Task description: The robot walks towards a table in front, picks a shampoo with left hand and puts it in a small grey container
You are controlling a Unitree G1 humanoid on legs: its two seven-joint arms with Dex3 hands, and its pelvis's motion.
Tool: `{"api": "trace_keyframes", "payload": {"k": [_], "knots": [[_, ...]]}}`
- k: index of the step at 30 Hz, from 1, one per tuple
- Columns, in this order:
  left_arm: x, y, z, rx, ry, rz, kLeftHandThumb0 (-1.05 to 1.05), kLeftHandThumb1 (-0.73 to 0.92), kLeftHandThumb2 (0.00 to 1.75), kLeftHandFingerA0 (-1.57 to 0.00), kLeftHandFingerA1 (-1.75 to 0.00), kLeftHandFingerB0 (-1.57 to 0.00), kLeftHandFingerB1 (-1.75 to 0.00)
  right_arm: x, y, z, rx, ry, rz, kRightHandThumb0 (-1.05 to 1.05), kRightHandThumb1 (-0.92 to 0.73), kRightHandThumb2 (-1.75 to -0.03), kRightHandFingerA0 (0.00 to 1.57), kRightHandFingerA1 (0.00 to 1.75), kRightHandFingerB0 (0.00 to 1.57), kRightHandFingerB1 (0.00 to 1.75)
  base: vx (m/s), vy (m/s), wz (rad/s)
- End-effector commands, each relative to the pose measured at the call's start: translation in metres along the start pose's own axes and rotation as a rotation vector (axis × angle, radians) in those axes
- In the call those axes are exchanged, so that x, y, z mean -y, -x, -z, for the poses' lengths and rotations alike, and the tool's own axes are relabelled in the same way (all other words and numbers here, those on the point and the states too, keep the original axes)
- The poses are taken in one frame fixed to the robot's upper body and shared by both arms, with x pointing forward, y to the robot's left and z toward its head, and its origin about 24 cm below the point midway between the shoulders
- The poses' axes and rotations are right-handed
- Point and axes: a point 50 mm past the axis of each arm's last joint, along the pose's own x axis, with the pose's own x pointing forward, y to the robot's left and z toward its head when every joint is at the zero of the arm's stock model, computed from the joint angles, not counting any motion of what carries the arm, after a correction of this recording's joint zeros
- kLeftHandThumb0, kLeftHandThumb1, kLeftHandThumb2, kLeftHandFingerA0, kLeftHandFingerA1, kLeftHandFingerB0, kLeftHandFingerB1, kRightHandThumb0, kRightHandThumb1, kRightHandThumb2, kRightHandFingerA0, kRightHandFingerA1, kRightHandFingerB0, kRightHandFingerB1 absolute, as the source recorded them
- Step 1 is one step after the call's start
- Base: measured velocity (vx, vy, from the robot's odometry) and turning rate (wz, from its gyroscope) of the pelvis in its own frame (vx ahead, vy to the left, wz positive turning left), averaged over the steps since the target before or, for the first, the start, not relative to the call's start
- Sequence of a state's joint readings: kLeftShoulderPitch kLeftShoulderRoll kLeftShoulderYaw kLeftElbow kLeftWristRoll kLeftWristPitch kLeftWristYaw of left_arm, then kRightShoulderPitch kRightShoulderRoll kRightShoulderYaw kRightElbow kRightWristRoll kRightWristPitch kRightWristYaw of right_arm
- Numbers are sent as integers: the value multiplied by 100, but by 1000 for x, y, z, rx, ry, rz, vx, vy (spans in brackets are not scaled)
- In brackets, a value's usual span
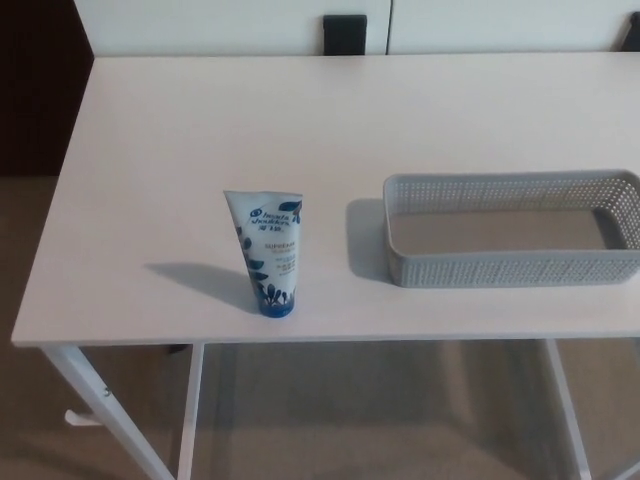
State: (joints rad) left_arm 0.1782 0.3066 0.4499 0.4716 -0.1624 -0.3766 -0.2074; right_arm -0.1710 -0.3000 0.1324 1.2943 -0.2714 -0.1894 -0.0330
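A white and blue shampoo tube (270, 257) stands upright on its cap near the front edge of the pale table (200, 130), left of centre. To its right lies a small grey perforated container (512, 228), with nothing inside that I can see. A gap of bare tabletop separates the two. Neither of my hands shows in the head view.
The table's front edge (300, 342) runs across the lower picture, with white legs (95, 400) below it and beige floor beneath. A white wall and a dark object (345, 33) stand behind the table. The container's right end reaches the picture's right edge.
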Motion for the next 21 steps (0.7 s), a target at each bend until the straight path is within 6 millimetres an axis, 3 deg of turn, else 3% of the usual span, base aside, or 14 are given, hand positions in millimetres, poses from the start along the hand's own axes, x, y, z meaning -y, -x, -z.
{"api": "trace_keyframes", "payload": {"k": [1,2,3,8,12,13,14,16,20,21], "knots": [[-8,-25,-131,460,33,146,-34,41,74,0,-21,-1,-26,11,-2,-1,-38,-44,21,-30,-65,-59,75,46,58,41,0,0,0],[-2,-28,-131,450,-8,174,-27,43,56,-7,-27,-9,-25,11,-1,4,-43,-39,17,-29,-67,-60,75,46,59,41,0,0,0],[5,-32,-131,436,-26,206,-34,37,71,0,-21,-1,-23,11,0,6,-48,-37,16,-29,-66,-60,75,47,59,41,0,0,0],[25,-41,-136,394,-73,295,-40,38,70,0,-21,-1,-21,6,0,6,-48,-14,4,-29,-68,-60,74,46,59,41,0,0,0],[42,-48,-138,357,-96,326,-35,43,55,-2,-24,-4,-24,5,1,9,-52,-19,1,-29,-69,-60,72,45,59,40,0,0,0],[46,-50,-139,353,-97,335,-37,42,56,-2,-24,-4,-25,5,1,8,-50,-24,3,-28,-69,-60,72,45,59,40,0,0,0],[50,-51,-138,346,-96,344,-43,29,71,0,-28,-1,-29,5,1,8,-50,-25,3,-28,-68,-60,71,45,59,41,0,0,0],[57,-53,-138,331,-101,365,-48,31,72,0,-25,-2,-27,5,1,8,-53,-25,2,-29,-68,-59,71,45,59,40,0,0,0],[65,-52,-135,305,-129,376,-46,40,66,-4,-22,-5,-25,5,1,8,-49,-30,-3,-29,-69,-60,72,45,58,40,0,0,0],[67,-53,-135,303,-135,378,-43,45,54,-2,-27,-4,-27,6,1,6,-45,-35,-1,-30,-68,-60,73,45,58,41,0,0,0]]}}
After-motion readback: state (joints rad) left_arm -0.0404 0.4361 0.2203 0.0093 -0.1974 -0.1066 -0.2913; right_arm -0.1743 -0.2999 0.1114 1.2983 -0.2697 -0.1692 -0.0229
